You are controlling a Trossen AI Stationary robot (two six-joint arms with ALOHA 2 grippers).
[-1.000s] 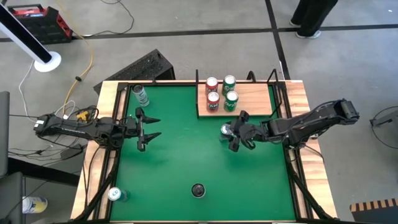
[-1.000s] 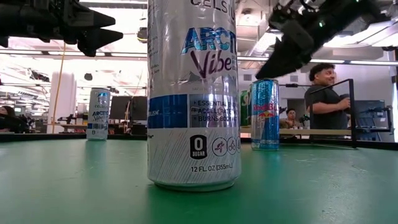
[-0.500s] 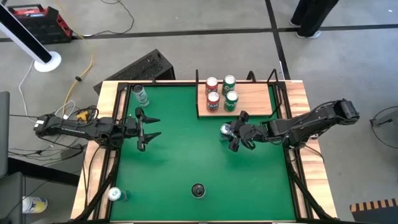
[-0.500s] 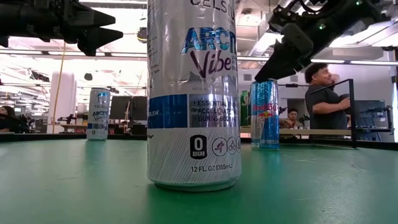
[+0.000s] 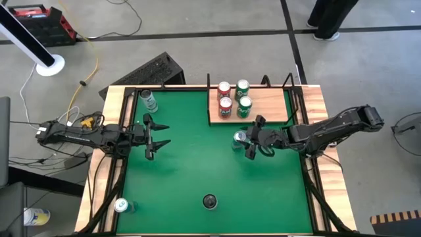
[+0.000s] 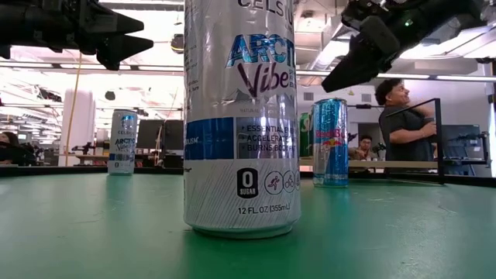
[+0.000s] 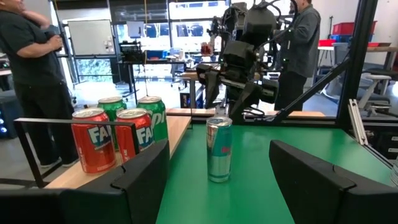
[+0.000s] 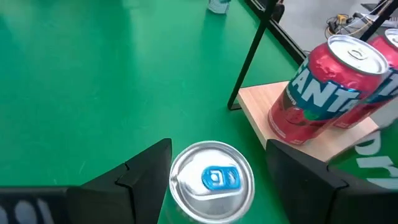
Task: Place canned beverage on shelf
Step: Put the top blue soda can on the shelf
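The right gripper (image 5: 252,143) stood right of centre in the high view, above a slim blue-and-silver can (image 5: 239,137), its jaws spread with one to either side of the can's lid. In the right wrist view the can top (image 8: 211,180) sat between the two dark fingers (image 8: 146,171) with a gap on each side; in the low view the fingers sat clear above the can, so no grip was made. The can (image 6: 330,142) stood on the green counter (image 5: 184,178), just below the shelf (image 5: 266,105) in the high view, near its lower left corner.

The left gripper (image 5: 152,136) waited left of centre in the high view, jaws spread, holding nothing.

Progress, as judged: four cans were on the shelf, two red (image 5: 225,105) and two green (image 5: 244,104), grouped at its left end, with bare plank to their right. The slim can was not yet grasped; closing, lifting and setting down remain. Three silver cans also stood on the counter: one at upper left (image 5: 148,100), one at lower left (image 5: 122,206), one at bottom centre (image 5: 209,201).

Orientation: the slim can stood upright, long axis vertical, lid and blue tab up; its printed face showed in the low and left wrist views (image 7: 219,149).
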